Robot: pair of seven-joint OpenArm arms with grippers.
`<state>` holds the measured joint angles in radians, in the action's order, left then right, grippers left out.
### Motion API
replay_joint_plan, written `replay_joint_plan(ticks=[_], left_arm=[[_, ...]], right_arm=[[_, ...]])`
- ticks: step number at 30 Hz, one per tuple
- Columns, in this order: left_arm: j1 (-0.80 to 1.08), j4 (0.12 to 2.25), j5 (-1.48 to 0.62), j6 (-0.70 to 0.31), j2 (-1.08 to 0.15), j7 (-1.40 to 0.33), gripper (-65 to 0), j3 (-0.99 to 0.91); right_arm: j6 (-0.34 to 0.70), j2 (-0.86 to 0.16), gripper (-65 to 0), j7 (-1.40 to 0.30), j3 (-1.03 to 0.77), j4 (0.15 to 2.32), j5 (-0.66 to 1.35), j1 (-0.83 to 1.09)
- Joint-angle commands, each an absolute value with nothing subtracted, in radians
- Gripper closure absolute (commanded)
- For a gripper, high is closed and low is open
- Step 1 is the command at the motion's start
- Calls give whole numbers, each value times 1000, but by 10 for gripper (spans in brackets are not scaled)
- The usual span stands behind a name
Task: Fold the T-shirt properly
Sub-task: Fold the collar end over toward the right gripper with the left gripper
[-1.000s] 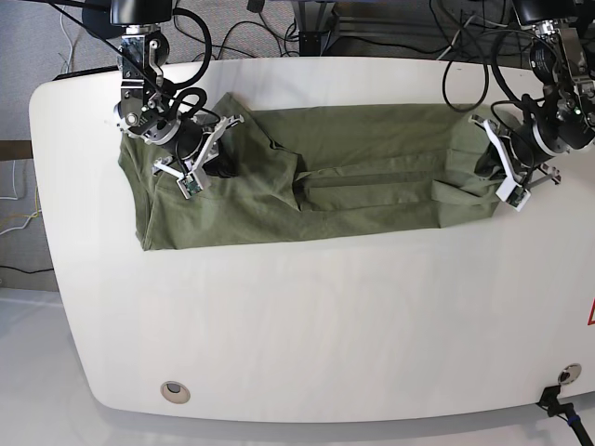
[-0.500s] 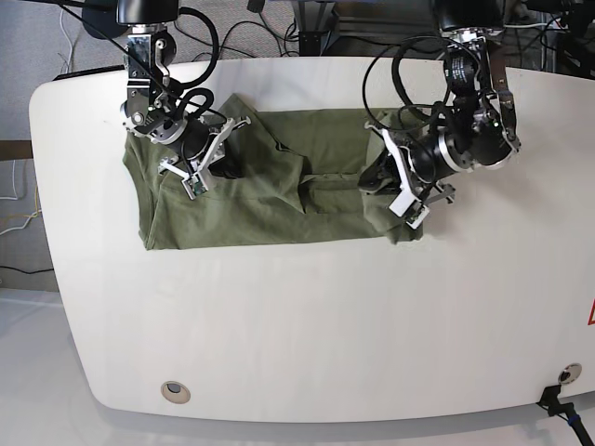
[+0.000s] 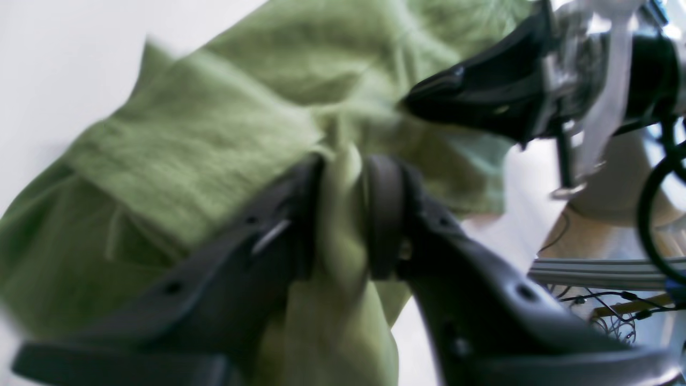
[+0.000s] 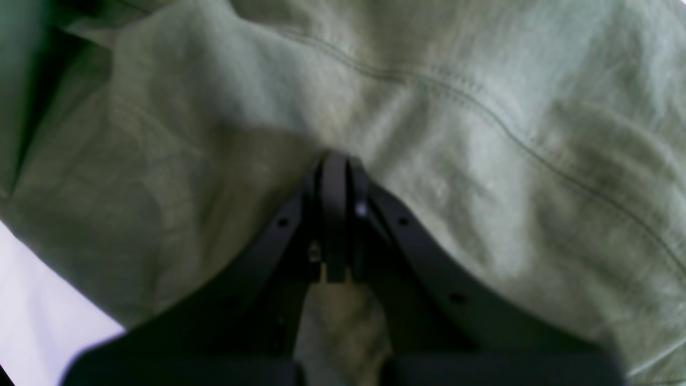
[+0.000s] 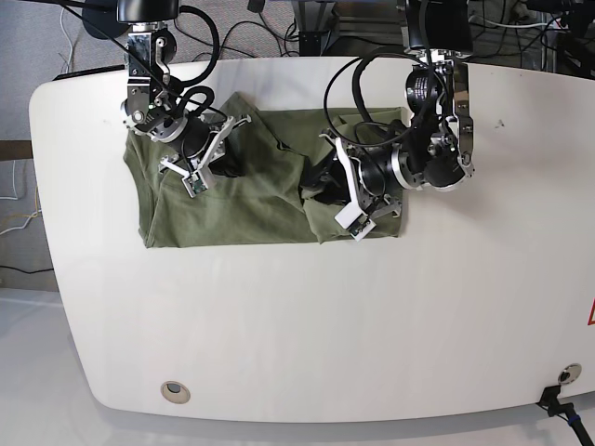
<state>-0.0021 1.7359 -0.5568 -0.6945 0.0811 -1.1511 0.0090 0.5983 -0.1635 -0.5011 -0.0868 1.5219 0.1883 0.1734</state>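
A: What did the left wrist view show?

B: The left gripper (image 3: 343, 214) had its two dark fingers (image 3: 386, 214) standing a little apart, with a bunched fold of the plain olive-green cotton T-shirt (image 3: 203, 134) caught between them. The cloth filled the gap, so it was gripping the fabric. The picture was blurred. Beyond that fold, the right gripper (image 3: 429, 99) pointed its black tip into the T-shirt, and the white worktop (image 3: 53, 69) showed on the far side of the T-shirt.

A: And the right wrist view?

B: The right gripper (image 4: 335, 177) was closed tight, its fingers pressed together with the tips dug into the T-shirt (image 4: 482, 134). Green cloth also showed below the tips, between the fingers, so it was pinching fabric. A double-stitched seam (image 4: 429, 86) ran across the cloth just beyond the tips. A sliver of the worktop (image 4: 43, 300) showed past the T-shirt's edge.

A: The base view?

B: The T-shirt (image 5: 251, 204) lay on the rounded white worktop (image 5: 307, 334), toward its far edge and left of the middle. The left gripper (image 5: 325, 190) sat on the T-shirt's right part, where the cloth was doubled into a thick pile. The right gripper (image 5: 209, 153) rested on the T-shirt's upper left part. Black cables (image 5: 372, 65) looped above the T-shirt.
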Motion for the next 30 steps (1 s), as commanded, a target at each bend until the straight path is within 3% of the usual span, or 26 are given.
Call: replay_joint_plan(ticks=[1, 3, 7, 14, 16, 20, 21, 26, 30], left_arm=[[-21, 1751, -587, -698, 104, -1124, -253, 58], [-35, 1753, -587, -698, 111, -1124, -284, 139], [-77, 1768, -588, -698, 111, -1124, -283, 257], [-119, 1813, -404, -698, -48, -1099, -281, 186], [-116, 1816, -331, -698, -94, -1099, -242, 180], [-82, 1813, -266, -698, -157, -1099, -29, 180], [-82, 1811, -249, -698, -157, -1099, 0, 180], [-68, 1750, -160, -598, -128, -1099, 0, 197], [-93, 1652, -136, -595, -107, -1096, 0, 257]], right_arm=[[595, -171, 0, -607, -82, 1512, 134, 191], [595, -171, 0, -607, -81, 1512, 134, 191], [595, -171, 0, -607, -81, 1512, 134, 191], [595, -171, 0, -607, -81, 1512, 134, 191], [595, -171, 0, -607, -81, 1512, 134, 191], [595, -170, 0, -607, -81, 1512, 134, 191], [595, -170, 0, -607, -81, 1512, 134, 191], [595, -170, 0, -607, -81, 1512, 134, 191], [595, -170, 0, -607, -81, 1512, 134, 189]])
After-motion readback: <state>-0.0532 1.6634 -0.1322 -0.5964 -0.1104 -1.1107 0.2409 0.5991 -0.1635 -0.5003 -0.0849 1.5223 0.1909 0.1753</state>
